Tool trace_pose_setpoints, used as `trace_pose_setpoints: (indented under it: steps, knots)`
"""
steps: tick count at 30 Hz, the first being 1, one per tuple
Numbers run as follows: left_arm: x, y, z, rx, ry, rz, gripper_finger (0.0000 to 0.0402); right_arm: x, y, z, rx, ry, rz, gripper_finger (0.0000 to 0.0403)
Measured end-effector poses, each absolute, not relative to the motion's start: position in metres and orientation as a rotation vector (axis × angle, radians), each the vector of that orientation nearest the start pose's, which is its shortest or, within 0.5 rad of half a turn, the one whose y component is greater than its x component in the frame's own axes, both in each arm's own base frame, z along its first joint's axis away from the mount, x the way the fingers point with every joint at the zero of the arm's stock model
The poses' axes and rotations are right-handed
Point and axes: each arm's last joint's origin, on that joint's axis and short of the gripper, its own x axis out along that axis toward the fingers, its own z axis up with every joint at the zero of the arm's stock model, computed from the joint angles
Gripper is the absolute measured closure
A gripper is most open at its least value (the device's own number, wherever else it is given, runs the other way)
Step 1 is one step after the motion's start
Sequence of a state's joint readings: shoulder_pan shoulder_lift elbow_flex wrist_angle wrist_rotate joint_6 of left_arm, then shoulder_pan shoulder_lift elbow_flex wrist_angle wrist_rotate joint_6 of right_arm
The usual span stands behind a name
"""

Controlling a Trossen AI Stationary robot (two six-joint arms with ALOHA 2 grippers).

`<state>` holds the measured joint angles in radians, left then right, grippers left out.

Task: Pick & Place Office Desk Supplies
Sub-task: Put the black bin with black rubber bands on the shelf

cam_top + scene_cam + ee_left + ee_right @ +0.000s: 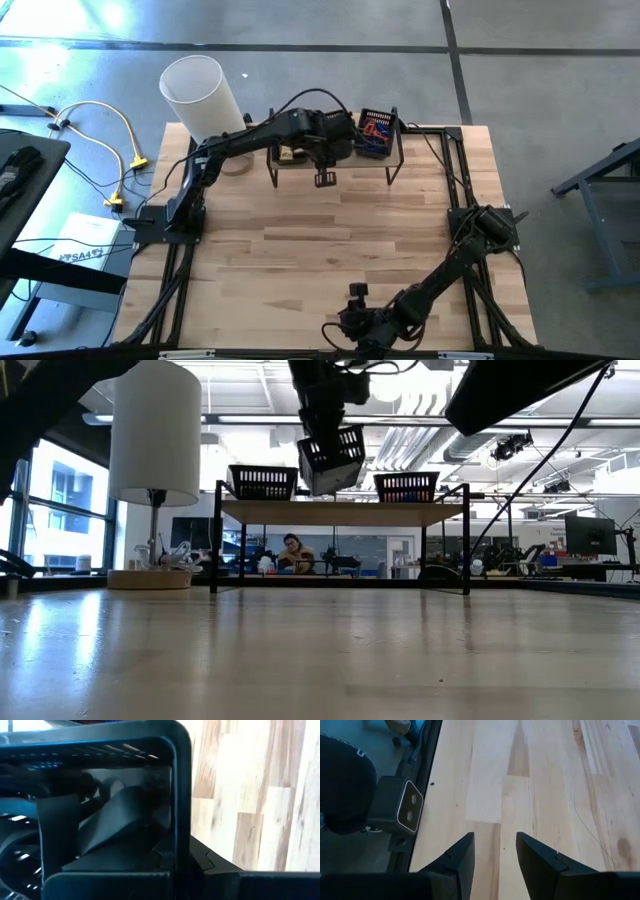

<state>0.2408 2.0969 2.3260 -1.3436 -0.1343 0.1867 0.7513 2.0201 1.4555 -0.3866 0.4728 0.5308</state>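
Observation:
A black wire rack (392,165) stands at the table's far edge and carries black baskets. The right-hand basket (377,132) holds red, blue and orange office supplies. The left-hand basket (262,482) holds a few pale pieces. My left gripper (322,408) is over the rack's middle, shut on a third black basket (332,460). That basket hangs tilted above the shelf; the arm hides it in the high view. My right gripper (495,852) waits open, low over bare wood near the table's near edge (355,318). My left gripper holds the black basket at its upper rim, coming from above and slanting down. The rim's corner (182,795) fills the left wrist view, and the basket wall hides the fingertips. The basket hangs below the gripper, tilted and clear of the shelf (340,510).
A big white cylinder (200,92) stands on a round wooden base at the table's far left corner. Yellow cables (120,150) lie on the floor to the left. The middle of the wooden table (320,250) is bare. Beyond the table, a person sits in the room behind the rack (293,552).

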Motion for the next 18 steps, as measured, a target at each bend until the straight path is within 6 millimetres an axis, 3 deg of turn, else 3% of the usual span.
trace_pose_setpoints:
  steps: [9,18]
  knots:
    - [0.421,0.110,0.335,0.105,1.197,0.237,0.0401,0.322,0.283,0.185,-0.043,0.812,0.040,0.0270]
    - [0.419,0.111,0.335,0.108,1.219,0.246,0.0401,0.320,0.281,0.184,-0.048,0.818,0.014,0.0270]
